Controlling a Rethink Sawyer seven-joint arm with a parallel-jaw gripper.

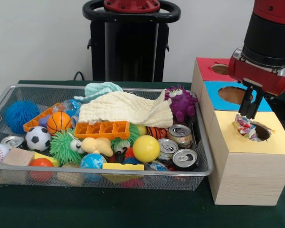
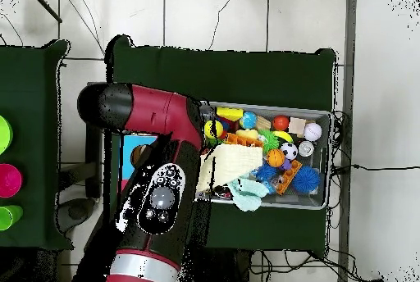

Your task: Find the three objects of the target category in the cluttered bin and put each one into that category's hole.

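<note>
Yellow paper tops the nearest box [image 1: 251, 142], and its hole holds a crumpled wrapper [image 1: 245, 128] that sits half in, half out, resting against the near-left rim. Directly above it hangs the tool [image 1: 251, 105], its two dark fingers close together and pointing straight down; their tips are just over the wrapper, and I cannot tell whether they touch it or have let go.

My read is that the drop into the hole is under way. To do it well, the tool should part its fingers only while centred over the opening, then lift straight up so nothing drags the wrapper back over the rim. If it hangs on the edge, a short push toward the hole's middle should seat it.

Being a wad, the wrapper has no clear long axis; its bulk leans up and left out of the hole.

Cans [image 1: 179, 135] remain in the wire bin [image 1: 109, 174] on the green worktop [image 1: 133, 209].
</note>
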